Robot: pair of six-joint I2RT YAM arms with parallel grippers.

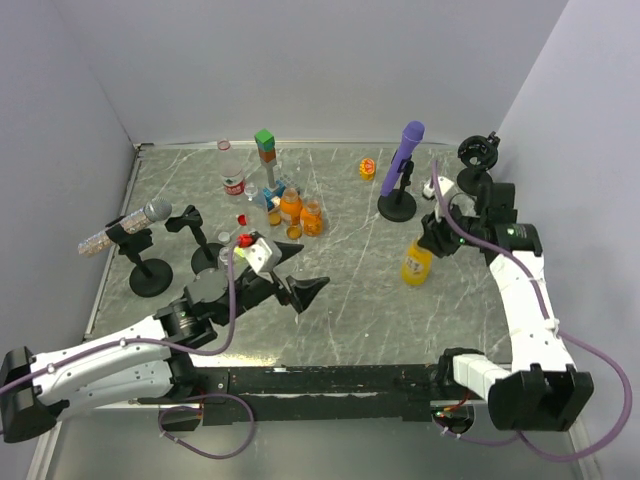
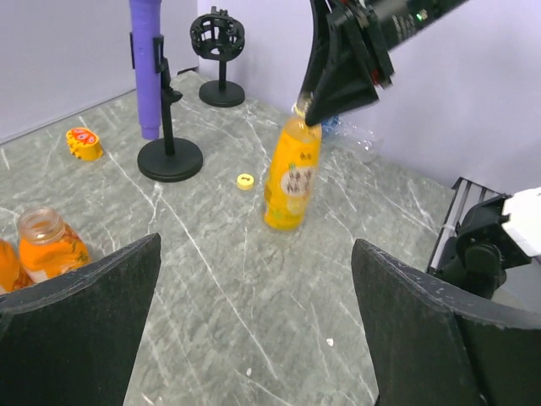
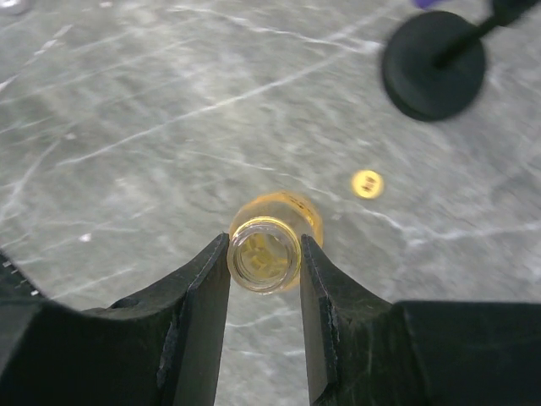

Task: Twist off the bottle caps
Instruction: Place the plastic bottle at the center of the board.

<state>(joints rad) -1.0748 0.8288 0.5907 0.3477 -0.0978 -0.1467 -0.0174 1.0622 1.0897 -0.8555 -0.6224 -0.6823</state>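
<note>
The yellow juice bottle (image 1: 416, 263) is held tilted in the air over the right of the table. Its mouth is open, with no cap on it (image 3: 264, 254). My right gripper (image 1: 432, 238) reaches down over it, and its fingers (image 3: 207, 292) press the bottle's neck from both sides. It also shows in the left wrist view (image 2: 292, 173). A small yellow cap (image 3: 367, 183) lies on the table beside the bottle (image 2: 245, 180). My left gripper (image 1: 305, 272) is open and empty high over the middle of the table (image 2: 254, 338), well left of the bottle.
A purple microphone on a black stand (image 1: 403, 165) is behind the yellow bottle. Several orange bottles (image 1: 300, 212), a red-labelled clear bottle (image 1: 232, 178), a red cap (image 1: 241, 218) and stacked green and orange blocks (image 1: 265, 148) stand at back left. A grey microphone (image 1: 130, 228) is at the left.
</note>
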